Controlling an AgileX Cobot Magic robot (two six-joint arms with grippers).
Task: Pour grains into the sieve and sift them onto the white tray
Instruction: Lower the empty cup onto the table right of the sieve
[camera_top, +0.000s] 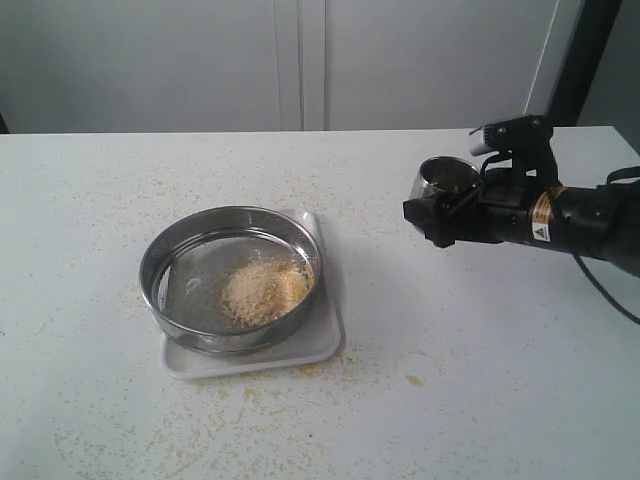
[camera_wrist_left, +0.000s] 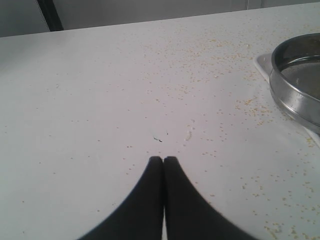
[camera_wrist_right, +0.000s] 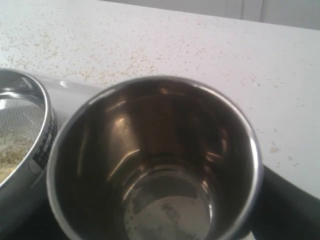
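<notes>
The sieve (camera_top: 160, 262) rests on the white tray (camera_top: 326, 342) left of the table's middle. A golden and pale heap of grains (camera_top: 262, 290) lies on its mesh. To the right, apart from the sieve, my right gripper (camera_top: 442, 205) is shut on a small steel cup (camera_top: 447, 178), held upright above the table. In the right wrist view the cup (camera_wrist_right: 155, 160) looks nearly empty, with the sieve (camera_wrist_right: 30, 125) and the tray (camera_wrist_right: 70, 86) beside it. My left gripper (camera_wrist_left: 163, 160) is shut on nothing over bare table, short of the sieve (camera_wrist_left: 297, 85) and the tray (camera_wrist_left: 262, 62).
Loose grains (camera_top: 412, 380) are scattered over the white tabletop, thickest around the tray. A pale wall (camera_top: 300, 60) stands behind the table's far edge. The left arm is out of the exterior view.
</notes>
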